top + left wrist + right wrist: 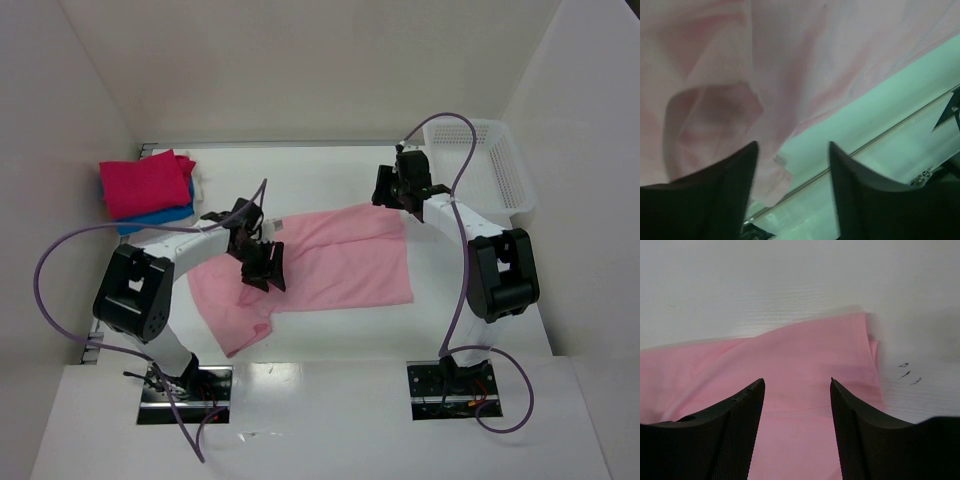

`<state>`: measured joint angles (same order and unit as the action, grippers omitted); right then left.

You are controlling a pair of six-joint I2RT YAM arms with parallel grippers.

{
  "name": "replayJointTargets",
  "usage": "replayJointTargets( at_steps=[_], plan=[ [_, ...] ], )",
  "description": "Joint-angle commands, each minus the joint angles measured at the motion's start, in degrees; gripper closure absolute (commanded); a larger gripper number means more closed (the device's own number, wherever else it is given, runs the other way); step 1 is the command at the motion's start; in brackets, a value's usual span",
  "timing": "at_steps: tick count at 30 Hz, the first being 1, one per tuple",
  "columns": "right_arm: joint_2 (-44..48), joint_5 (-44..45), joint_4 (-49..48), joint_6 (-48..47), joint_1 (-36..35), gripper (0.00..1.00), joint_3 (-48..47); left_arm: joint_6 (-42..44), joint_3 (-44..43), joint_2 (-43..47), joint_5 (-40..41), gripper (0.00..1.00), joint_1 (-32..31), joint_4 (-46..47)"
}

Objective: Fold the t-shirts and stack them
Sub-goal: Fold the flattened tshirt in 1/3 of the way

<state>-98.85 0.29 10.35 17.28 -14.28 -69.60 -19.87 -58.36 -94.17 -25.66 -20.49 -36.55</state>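
A: How far along is the robot? Start at the left.

B: At the far left of the table sits a stack: a magenta t-shirt folded on top of a blue t-shirt. Those two look finished.

A: And the left arm?

B: The left gripper hangs over the left part of the light pink t-shirt. Its fingers are spread. Its wrist view shows only cloth and bare table in the gap, nothing pinched.

A: So the pink one isn't folded?

B: Not properly, by the look of it. It lies across the middle of the table, mostly flat, with a sleeve poking out toward the near left. A band along its far edge may be a doubled layer, but that cannot be told for sure.

A: The right side?

B: The right gripper is at the shirt's far right corner, jaws parted and gripping nothing. The corner lies above and to the right of the gap in its wrist view. Further right stands the white mesh basket, apart from the cloth.

A: What's left, then?

B: Probably the whole fold of the pink shirt, then setting it on the stack.
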Motion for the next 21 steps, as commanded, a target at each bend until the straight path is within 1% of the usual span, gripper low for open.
replayJointTargets(
  at_steps=[1, 2, 6, 7, 9, 11, 14, 17, 21],
  plan=[
    [1.6, 1.2, -0.5, -0.5, -0.3, 0.39, 0.1, -1.7, -0.9, 7.2, 2.3, 0.23, -0.4, -2.8],
    [1.6, 1.2, -0.5, -0.5, -0.3, 0.39, 0.1, -2.2, -2.0, 8.3, 3.7, 0.22, -0.4, -2.8],
    [1.7, 1.2, -0.5, -0.5, -0.8, 0.39, 0.1, -5.4, -5.5, 11.8, 10.8, 0.21, 2.7, -1.4],
    [2.1, 1.2, -0.5, -0.5, -0.8, 0.39, 0.1, -6.2, -6.1, 11.8, 13.8, 0.21, 4.3, -0.2],
    [2.2, 1.2, -0.5, -0.5, -0.8, 0.39, 0.1, -7.6, -6.2, 12.7, 16.6, 0.21, 7.3, 1.4],
    [2.2, 1.2, -0.5, -0.5, -0.8, 0.39, 0.1, -10.0, -6.2, 13.8, 21.1, 0.23, 11.2, 2.5],
    [3.1, 1.7, -0.5, -1.0, -0.8, 0.39, 0.6, -11.2, -5.4, 14.4, 25.7, 0.23, 15.0, 4.6],
    [3.3, 1.7, -0.5, -1.0, -0.8, 0.39, 1.1, -13.4, -2.8, 15.0, 27.8, 0.23, 19.6, 8.6],
    [3.3, 1.7, -0.5, -1.0, -0.8, 0.39, 1.1, -14.2, -0.7, 12.8, 24.6, 0.23, 24.3, 12.1]
  ],
)
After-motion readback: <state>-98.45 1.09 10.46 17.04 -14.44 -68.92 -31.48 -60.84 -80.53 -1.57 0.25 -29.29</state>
